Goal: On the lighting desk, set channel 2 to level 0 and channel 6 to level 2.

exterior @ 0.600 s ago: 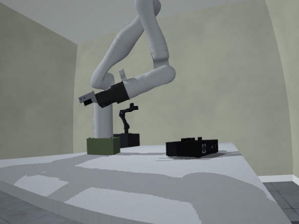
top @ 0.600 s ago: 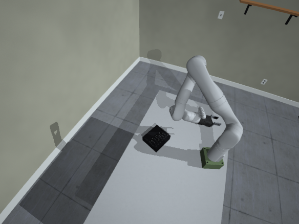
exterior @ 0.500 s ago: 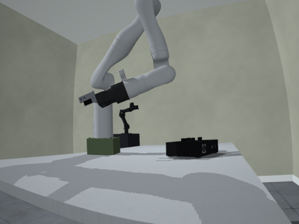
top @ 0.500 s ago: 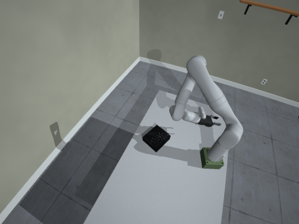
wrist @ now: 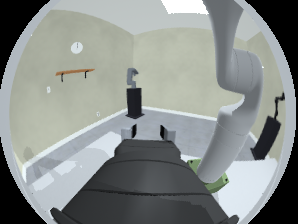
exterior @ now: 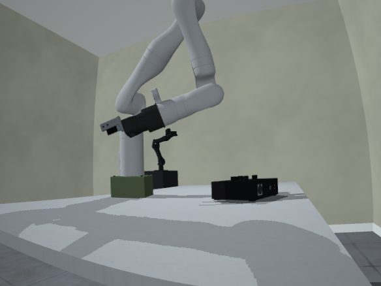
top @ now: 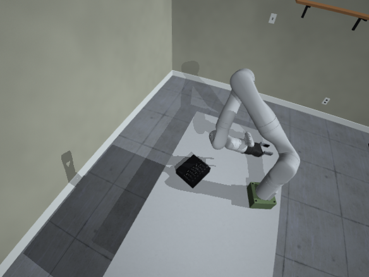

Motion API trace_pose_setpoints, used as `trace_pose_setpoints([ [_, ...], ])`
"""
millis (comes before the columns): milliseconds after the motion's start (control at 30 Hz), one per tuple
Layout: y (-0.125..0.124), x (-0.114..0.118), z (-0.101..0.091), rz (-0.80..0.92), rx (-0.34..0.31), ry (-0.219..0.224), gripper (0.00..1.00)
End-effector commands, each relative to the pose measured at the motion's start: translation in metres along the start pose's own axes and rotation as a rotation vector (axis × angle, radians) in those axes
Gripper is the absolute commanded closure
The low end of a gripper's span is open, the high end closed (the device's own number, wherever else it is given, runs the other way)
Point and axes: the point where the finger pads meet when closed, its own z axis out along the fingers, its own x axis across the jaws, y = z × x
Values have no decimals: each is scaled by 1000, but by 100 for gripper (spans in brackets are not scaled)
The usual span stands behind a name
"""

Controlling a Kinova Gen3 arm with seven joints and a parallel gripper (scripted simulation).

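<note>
The black lighting desk [top: 193,171] [exterior: 244,189] stands on its feet on the white table [top: 196,234] [exterior: 182,225], near the table's left edge in the top view. Its fader caps show as small knobs on top; their levels are too small to read. My gripper [top: 267,149] [exterior: 106,128] [wrist: 148,129] is open and empty. It hangs high above the table, level and pointing away from the desk, well to the side of it. The desk does not show in the wrist view.
The arm's green base block [top: 261,196] [exterior: 132,185] stands at the table's edge. A small black robot arm on a pedestal is beyond the table. A wooden shelf [top: 332,9] [wrist: 75,74] hangs on the wall.
</note>
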Motion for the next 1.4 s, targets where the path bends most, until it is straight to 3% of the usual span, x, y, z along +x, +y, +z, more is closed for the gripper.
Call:
trace_pose_setpoints([
  [0,1,0,-1,3,-5,1,0],
  [100,16,2,-10,27,-59,12,0],
  [233,68,8,-52,112,-263,55,0],
  [267,68,8,-52,112,-263,55,0],
  [333,103,11,-92,168,-413,89,0],
  [367,103,11,-92,168,-413,89,0],
  [400,119,12,-116,196,-496,108,0],
  [500,119,12,-116,196,-496,108,0],
  [567,148,13,-173,248,-666,149,0],
  [600,148,13,-173,248,-666,149,0],
  [633,159,13,-203,271,-750,170,0],
  [667,159,13,-204,271,-750,170,0],
  [700,167,14,-234,290,-830,190,0],
  [733,167,14,-234,290,-830,190,0],
  [767,173,14,-264,307,-904,210,0],
  [800,173,14,-264,307,-904,210,0],
  [833,176,15,-291,321,-971,229,0],
  [867,176,15,-291,321,-971,229,0],
  [900,178,15,-316,332,-1029,245,0],
  [933,178,15,-316,332,-1029,245,0],
  [1000,178,16,-353,346,-1117,271,0],
  [1067,178,16,-353,346,-1117,271,0],
  [1167,176,17,-378,354,-1175,288,0],
  [1367,176,17,-380,355,-1180,290,0],
])
